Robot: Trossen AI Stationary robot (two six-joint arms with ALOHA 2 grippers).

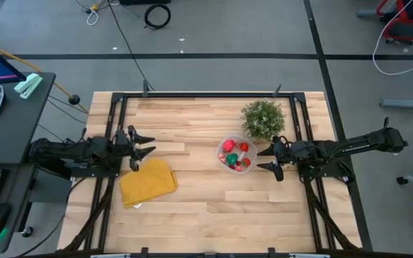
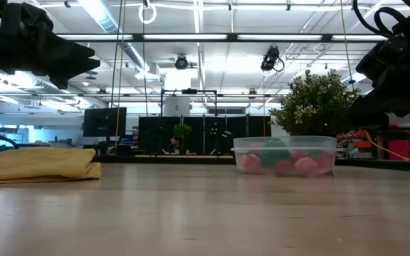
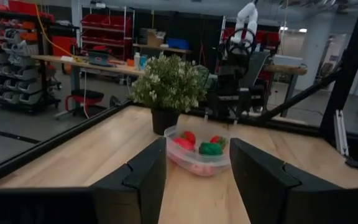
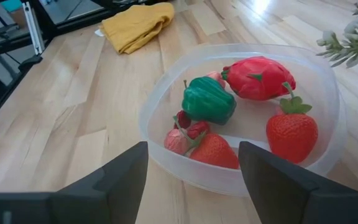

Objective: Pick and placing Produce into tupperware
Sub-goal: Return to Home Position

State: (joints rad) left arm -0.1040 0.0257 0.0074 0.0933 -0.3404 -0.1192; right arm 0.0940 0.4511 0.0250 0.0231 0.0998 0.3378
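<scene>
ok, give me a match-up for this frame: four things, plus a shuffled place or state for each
1 yellow cloth
2 potted plant
3 green produce piece
4 right gripper

a inside the tupperware
b open, empty, beside the tupperware
c lying near the left gripper
d upright, right next to the tupperware

Pairs: 1-c, 2-d, 3-a, 4-b

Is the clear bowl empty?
No, not empty: the bowl holds red strawberries, a green piece and a pink fruit.
</scene>
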